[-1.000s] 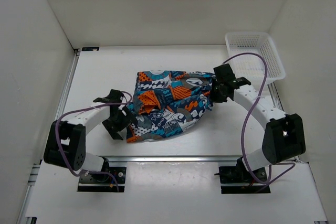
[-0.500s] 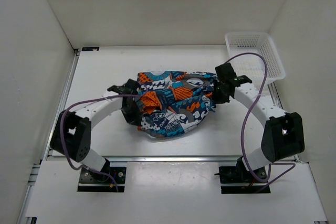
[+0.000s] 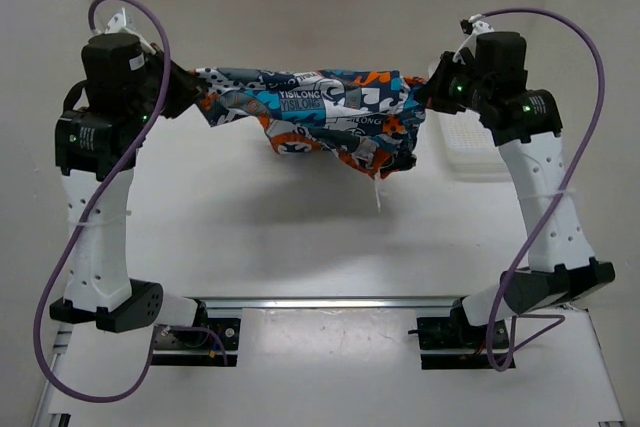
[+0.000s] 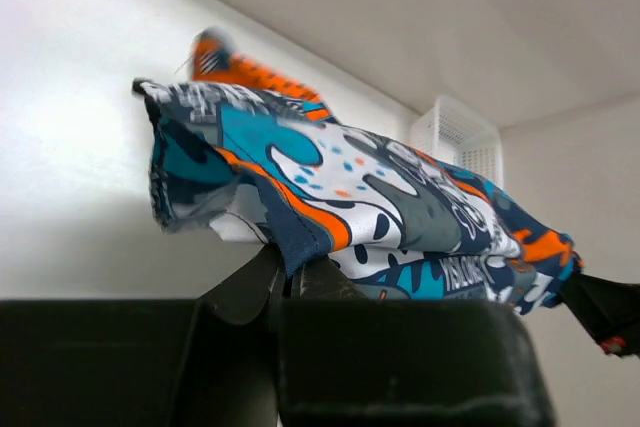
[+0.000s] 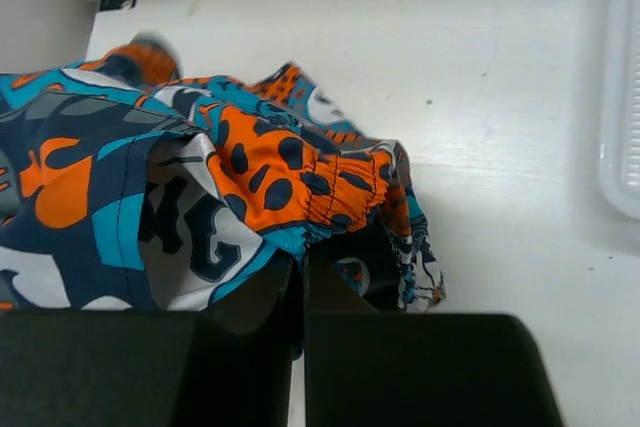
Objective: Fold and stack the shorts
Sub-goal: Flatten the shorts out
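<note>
The white table (image 3: pixel 300 237) is sitting under everything, and the shorts (image 3: pixel 320 112) aren't lying on it at all. They're hanging in the air over its far half, stretched sideways between the two raised arms. The cloth is running almost level from side to side, with a bunched orange and navy part sagging toward the right end.

The white mesh basket (image 3: pixel 478 152) is sitting in the table's far right corner, half hidden behind the right arm, just beside and below the right end of the shorts. Can't tell whether the cloth is brushing it.

The left gripper (image 3: pixel 200 99) is clamping the left end of the shorts. In its wrist view the jaws are pressed together on a navy hem, with the rest fanning out away from it. The right gripper (image 3: pixel 432 95) is doing the same at the other end, jaws pinched tight on a gathered fold by the orange spotted waistband.

A thin white drawstring (image 3: pixel 379 197) is dangling below the saggy part.
</note>
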Motion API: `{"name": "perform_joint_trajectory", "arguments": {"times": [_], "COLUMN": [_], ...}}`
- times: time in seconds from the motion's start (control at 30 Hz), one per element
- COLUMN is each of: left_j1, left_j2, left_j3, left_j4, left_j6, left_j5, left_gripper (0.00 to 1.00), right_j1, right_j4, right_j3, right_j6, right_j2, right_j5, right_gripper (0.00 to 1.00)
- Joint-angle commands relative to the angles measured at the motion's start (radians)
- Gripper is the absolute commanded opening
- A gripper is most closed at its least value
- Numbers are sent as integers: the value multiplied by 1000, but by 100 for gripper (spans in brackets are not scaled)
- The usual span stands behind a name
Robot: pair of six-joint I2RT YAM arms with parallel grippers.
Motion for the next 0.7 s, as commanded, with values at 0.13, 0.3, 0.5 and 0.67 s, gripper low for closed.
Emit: {"name": "perform_joint_trajectory", "arguments": {"times": [0.13, 0.3, 0.5, 0.67], "left_j1": [89, 89, 68, 34], "left_j2": [-84, -57, -60, -116], "left_j3": [-55, -85, -369, -759], "left_j4": [-102, -58, 57, 175], "left_j6": [65, 86, 86, 51], "left_j5": [18, 61, 161, 191], "left_gripper": [10, 10, 10, 10], "right_j1": [-13, -23, -44, -44], "right_j4": [-137, -126, -137, 69], "right_j3": [-36, -66, -59, -478], "right_j6": [-60, -69, -52, 69], "right_j2": [-167, -124, 46, -87], "right_j5": [-33, 1, 13, -109], "right_gripper": [0, 0, 65, 54]}}
